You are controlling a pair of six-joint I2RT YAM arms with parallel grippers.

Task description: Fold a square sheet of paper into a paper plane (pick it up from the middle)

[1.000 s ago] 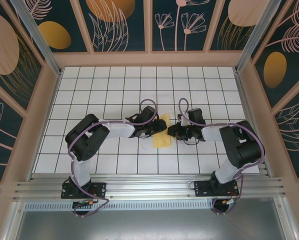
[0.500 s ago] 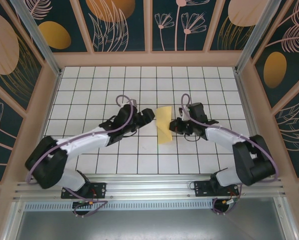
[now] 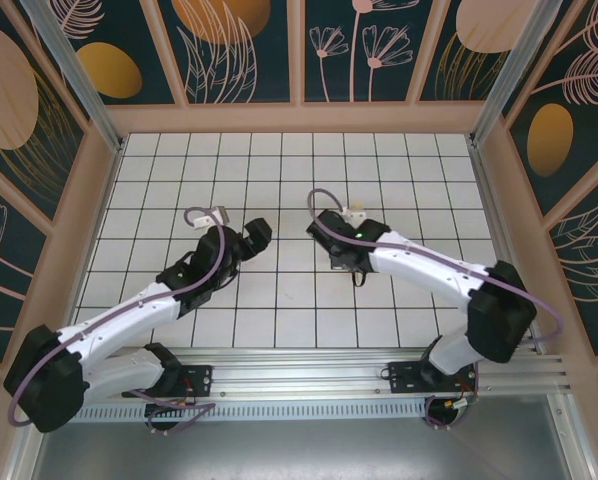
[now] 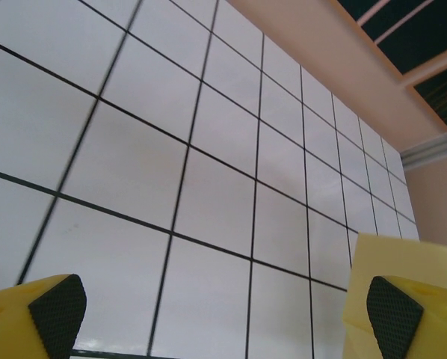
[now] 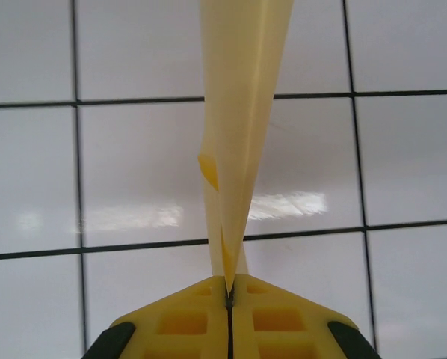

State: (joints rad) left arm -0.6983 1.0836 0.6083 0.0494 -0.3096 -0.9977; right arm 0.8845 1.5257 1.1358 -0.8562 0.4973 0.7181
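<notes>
Since half a second back, the left arm has pulled back and drawn its pincer off to the left. The right arm has turned its pincer, at about where the sheet hung, and the sheet no longer shows its flat face from above. Right pincer (image 5: 229,288): jaws pressed fully together, clamping the sheet (image 5: 242,112) by its near end. Long axis of the sheet runs straight out from the tips, away from the wrist, clear of the surface (image 3: 279,160) below it. Left pincer (image 4: 223,307): spread wide, nothing between the pads, tilted high over the grid. From the left wrist camera a pale-yellow corner of the sheet (image 4: 403,258) stands at the far right, behind the right-hand pad and outside the gap. Judgement: the right arm has the sheet, and the left would have to come across rightward to get its jaws around the free end. Look of the sheet: thin, pale yellow, folded, layers lying close, seen edge-on as a narrow wedge widening away from the grip. A small darker tuck shows on its left side partway along. Not yet a dart, by my reading.
</notes>
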